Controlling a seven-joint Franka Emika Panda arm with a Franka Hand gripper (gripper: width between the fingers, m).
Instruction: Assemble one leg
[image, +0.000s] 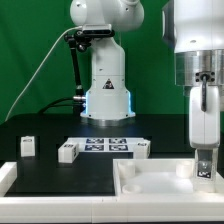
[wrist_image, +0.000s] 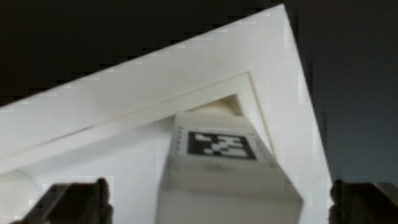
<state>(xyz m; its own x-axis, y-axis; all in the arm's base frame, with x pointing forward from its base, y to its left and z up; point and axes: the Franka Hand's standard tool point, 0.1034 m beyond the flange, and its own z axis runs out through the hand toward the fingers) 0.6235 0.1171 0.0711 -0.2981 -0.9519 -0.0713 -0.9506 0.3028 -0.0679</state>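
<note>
A leg (wrist_image: 222, 170), a small white block with a black-and-white tag, stands in a raised corner of the large flat white panel (wrist_image: 107, 120). My gripper (wrist_image: 217, 205) is open and straddles this leg, with a gap on each side between the block and the dark fingers (wrist_image: 75, 203). In the exterior view my gripper (image: 204, 160) hangs over the panel (image: 150, 182) at the right, with the tagged leg (image: 205, 170) just under it. Three more legs lie on the black table: one (image: 28, 146), a second (image: 68, 152) and a third (image: 141, 147).
The marker board (image: 105, 145) lies flat between the loose legs, in front of the robot base (image: 105, 95). A white raised edge (image: 8, 178) runs along the table's front at the exterior view's left. A green wall stands behind.
</note>
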